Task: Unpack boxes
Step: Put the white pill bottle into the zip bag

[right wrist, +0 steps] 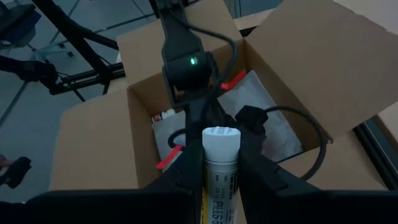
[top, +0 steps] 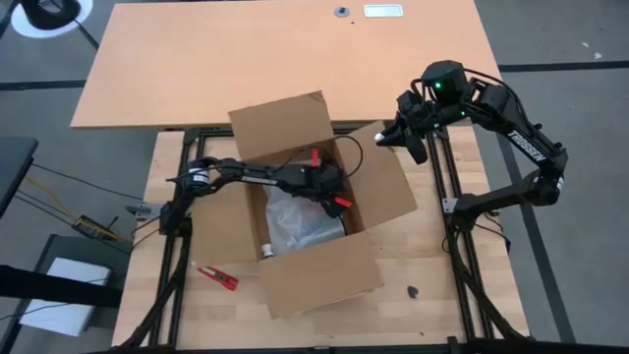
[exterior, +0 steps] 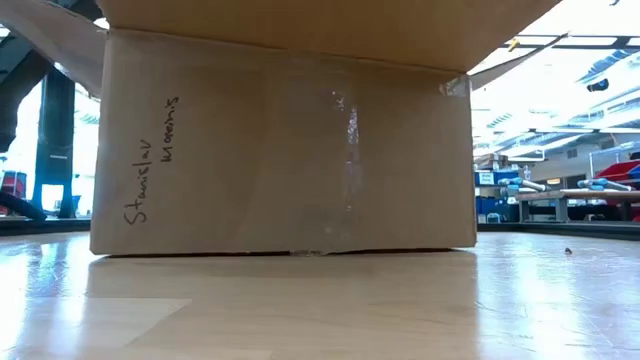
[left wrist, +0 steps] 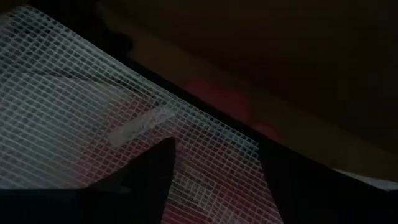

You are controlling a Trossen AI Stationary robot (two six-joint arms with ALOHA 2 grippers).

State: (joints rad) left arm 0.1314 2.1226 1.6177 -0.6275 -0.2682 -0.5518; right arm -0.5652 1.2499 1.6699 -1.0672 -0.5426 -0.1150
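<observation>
The brown cardboard box (top: 295, 128) stands open in the middle of the table, its flaps spread; its near wall (exterior: 290, 150) fills the low view. A clear mesh-patterned plastic bag (top: 295, 221) lies inside. My left gripper (top: 332, 189) reaches down into the box, open, with its fingers (left wrist: 158, 177) standing over the bag (left wrist: 93, 93). My right gripper (top: 393, 136) hangs raised beyond the box's right flap, shut on a white-capped tube (right wrist: 221, 146) with a yellow label. My left gripper stands open just over the bag; whether its fingertips touch the bag I cannot tell in the dark box. My right gripper pinches the tube's body (right wrist: 219, 186) between its two fingers, below the white cap. The tube lies along the fingers, cap pointing forward, lifted clear above the box.
A white-capped container (top: 265, 252) lies in the box's near left corner. A red-handled tool (top: 214, 277) lies on the table left of the box, and a small dark object (top: 413, 291) near the right front. A larger wooden table (top: 285, 59) stands behind.
</observation>
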